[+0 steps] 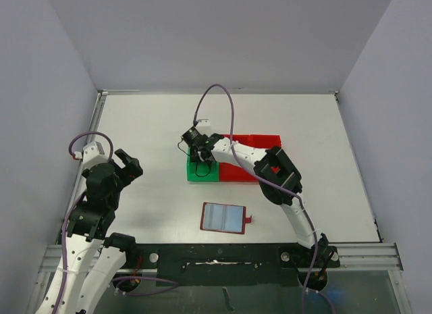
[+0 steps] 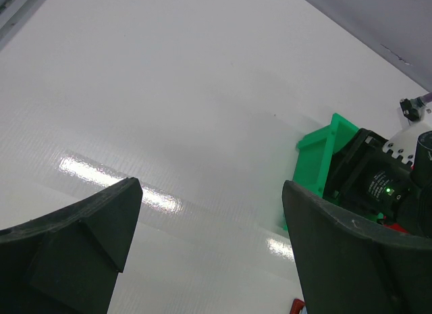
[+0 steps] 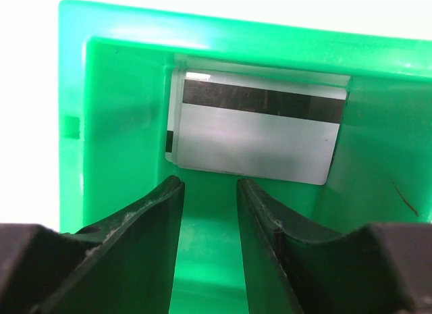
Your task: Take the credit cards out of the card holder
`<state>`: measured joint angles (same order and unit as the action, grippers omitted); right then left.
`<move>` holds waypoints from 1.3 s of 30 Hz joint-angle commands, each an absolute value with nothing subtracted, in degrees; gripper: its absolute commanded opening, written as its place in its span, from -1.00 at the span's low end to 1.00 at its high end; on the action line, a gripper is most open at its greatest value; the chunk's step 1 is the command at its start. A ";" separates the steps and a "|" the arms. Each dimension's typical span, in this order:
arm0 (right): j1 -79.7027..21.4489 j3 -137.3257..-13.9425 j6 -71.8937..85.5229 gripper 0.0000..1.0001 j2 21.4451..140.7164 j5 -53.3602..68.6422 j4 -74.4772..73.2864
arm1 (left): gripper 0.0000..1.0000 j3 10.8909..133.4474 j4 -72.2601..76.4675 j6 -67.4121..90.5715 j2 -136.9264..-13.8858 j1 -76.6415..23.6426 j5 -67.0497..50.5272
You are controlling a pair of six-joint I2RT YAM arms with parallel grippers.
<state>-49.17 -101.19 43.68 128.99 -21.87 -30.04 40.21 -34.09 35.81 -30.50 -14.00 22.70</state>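
Observation:
The card holder (image 1: 223, 217) lies open on the table near the front, its pale blue-grey pockets up and its red tab (image 1: 248, 219) at the right. My right gripper (image 1: 199, 157) hangs over the green bin (image 1: 202, 172); in the right wrist view it (image 3: 210, 184) is open and empty, jaws a small gap apart. A silver-grey credit card (image 3: 256, 128) with a black stripe lies at the bin's far end, on top of other cards. My left gripper (image 1: 127, 164) is open and empty at the left, clear of the holder; it also shows in the left wrist view (image 2: 212, 192).
A red bin (image 1: 248, 159) stands right against the green bin, which also shows in the left wrist view (image 2: 320, 159). Bare white table lies left of the bins. Grey walls close the back and sides. A black rail runs along the near edge.

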 commanded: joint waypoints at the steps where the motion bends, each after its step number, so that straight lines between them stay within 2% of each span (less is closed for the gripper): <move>1: -49.38 -100.50 42.38 -0.22 121.88 -20.44 -27.40 | 0.74 40.43 -32.31 35.94 -30.25 -13.62 22.95; 10: -50.50 -95.64 40.25 -0.06 112.87 -21.93 -26.99 | 0.74 40.47 -32.32 35.95 -30.34 -13.52 23.21; 12: -51.75 -92.38 39.25 -0.03 109.58 -24.44 -25.82 | 0.74 40.48 -32.21 35.95 -30.60 -13.53 23.03; 17: -58.28 -83.69 40.36 0.21 99.61 -38.05 -26.45 | 0.74 40.49 -32.07 35.75 -31.15 -13.44 22.68; 21: -61.00 -74.29 48.67 0.27 91.98 -39.70 -27.83 | 0.74 40.44 -32.14 35.76 -31.20 -13.36 22.93; 27: -66.03 -62.82 60.25 0.28 87.68 -35.54 -29.15 | 0.74 40.37 -32.08 35.78 -31.62 -13.18 23.12; 34: -70.28 -60.27 70.27 0.19 91.80 -32.45 -35.29 | 0.74 40.52 -32.16 35.60 -33.00 -13.05 22.61; 39: -70.38 -60.00 70.74 0.15 95.14 -28.56 -34.60 | 0.74 40.35 -32.06 35.64 -32.67 -13.01 22.94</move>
